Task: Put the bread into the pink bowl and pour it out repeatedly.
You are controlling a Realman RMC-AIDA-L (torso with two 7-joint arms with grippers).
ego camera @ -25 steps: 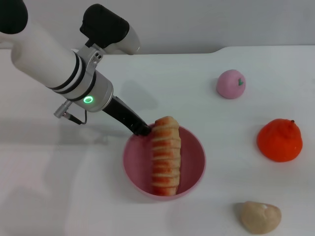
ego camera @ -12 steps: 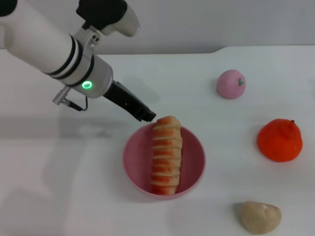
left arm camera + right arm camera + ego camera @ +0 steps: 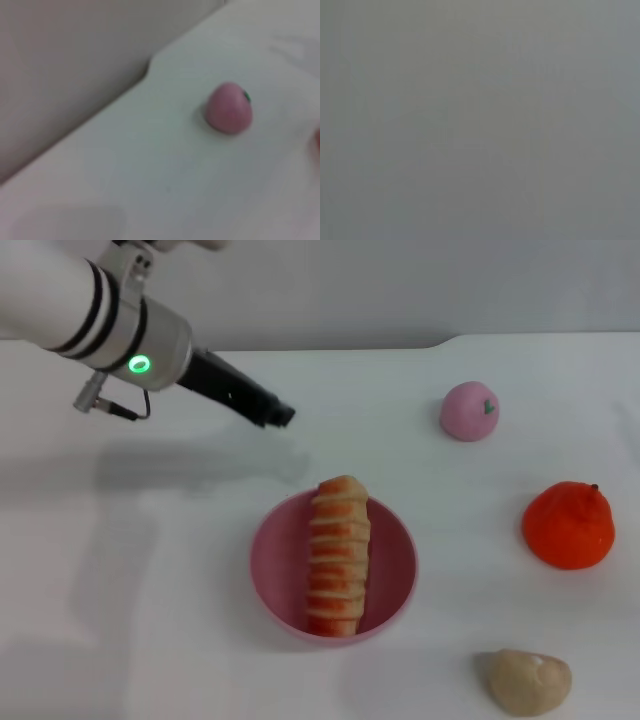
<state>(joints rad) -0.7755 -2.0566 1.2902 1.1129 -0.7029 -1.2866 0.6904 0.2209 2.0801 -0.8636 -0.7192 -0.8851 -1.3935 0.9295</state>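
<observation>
Bread (image 3: pixel 337 557) lies inside the pink bowl (image 3: pixel 275 570), lower centre of the head view. Ridged side up, orange-red and cream stripes running across it. 1 end rests on the bowl's far rim, the other down near the close rim; the loaf spans nearly the full width of the bowl. Bowl sits upright on the white table (image 3: pixel 150 620).

Left gripper (image 3: pixel 272 414) is in the upper left of the head view, above and left of the bowl, well apart from it and touching nothing. Its dark tip points down and to the right toward the bowl. Nothing is held; whether the fingers are parted or closed, I cannot tell. A green ring light (image 3: pixel 136 364) glows on the wrist housing. Arm shadow falls on the table below it.

Other items, all on the right side of the head view, apart from each other and from the bowl:
- pink ball (image 3: pixel 469 411) with a small green mark, upper right; also seen in the left wrist view (image 3: pixel 229 108)
- orange fruit (image 3: pixel 568 524), right edge, mid height
- beige lump (image 3: pixel 528 681), lower right corner

Right arm does not appear in the head view. Right wrist view shows only flat grey.

No brand, label or writing readable anywhere.
</observation>
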